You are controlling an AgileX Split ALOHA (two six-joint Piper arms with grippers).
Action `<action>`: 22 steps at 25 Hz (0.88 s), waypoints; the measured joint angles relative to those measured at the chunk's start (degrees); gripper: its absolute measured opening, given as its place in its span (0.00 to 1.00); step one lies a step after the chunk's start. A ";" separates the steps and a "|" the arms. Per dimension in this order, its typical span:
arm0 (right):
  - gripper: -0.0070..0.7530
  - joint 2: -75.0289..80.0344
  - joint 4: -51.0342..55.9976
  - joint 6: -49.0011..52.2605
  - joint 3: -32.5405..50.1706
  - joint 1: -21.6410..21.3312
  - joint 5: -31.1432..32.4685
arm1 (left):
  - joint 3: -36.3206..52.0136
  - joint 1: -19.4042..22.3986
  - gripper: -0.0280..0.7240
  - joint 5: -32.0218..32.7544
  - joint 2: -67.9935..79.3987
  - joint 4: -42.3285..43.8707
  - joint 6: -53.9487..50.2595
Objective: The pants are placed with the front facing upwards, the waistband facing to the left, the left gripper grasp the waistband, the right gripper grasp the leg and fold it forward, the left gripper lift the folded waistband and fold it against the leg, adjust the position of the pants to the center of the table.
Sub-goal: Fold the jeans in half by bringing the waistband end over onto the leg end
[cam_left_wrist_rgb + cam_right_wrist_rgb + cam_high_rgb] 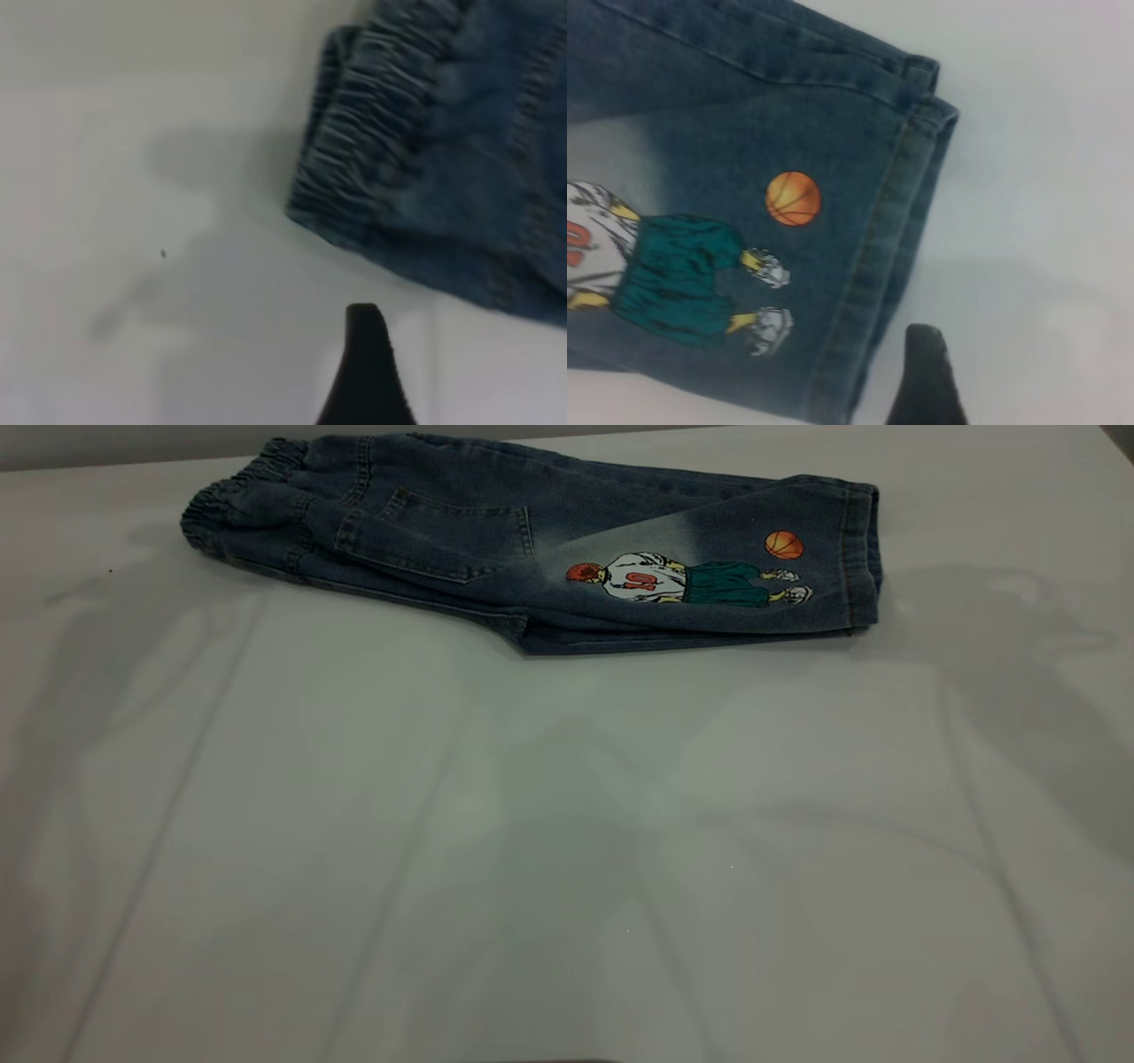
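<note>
The only legible mark you have is on the print: the cartoon basketball player [687, 580] wears a white jersey with a red numeral that reads roughly as "10", with an orange ball [784, 544] just beside his feet; you see no brand tag or other lettering. The pants [532, 540] lie flat at the far edge of the table [567, 850], already folded lengthwise so that one leg [726, 567] lies on top of the other, print face up. Their long axis runs across the table from side to side: the gathered waistband [239, 500] points toward the left arm's side, the stitched hem [861, 558] toward the right arm's side, and a patch pocket [434, 536] sits between waistband and print. Neither arm appears in the exterior view. In the left wrist view you see one black fingertip of the left gripper [368, 363] hanging over bare table near the waistband [372, 133] but apart from it, touching no cloth. In the right wrist view one black fingertip of the right gripper [926, 376] sits just beside the doubled hem [895, 248], off the cloth, with the ball [793, 198] and the player's shoes close to that hem. Only a single fingertip of each gripper shows, so you cannot tell how either pair of fingers stands.
</note>
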 joint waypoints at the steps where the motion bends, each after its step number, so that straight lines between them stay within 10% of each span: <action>1: 0.59 0.00 0.98 0.05 0.00 0.00 -0.03 | -0.37 0.54 0.68 -0.83 1.30 -0.20 0.05; 22: 0.59 0.00 8.13 0.01 0.00 0.00 1.80 | -14.34 0.47 0.68 -8.56 22.38 -5.85 1.20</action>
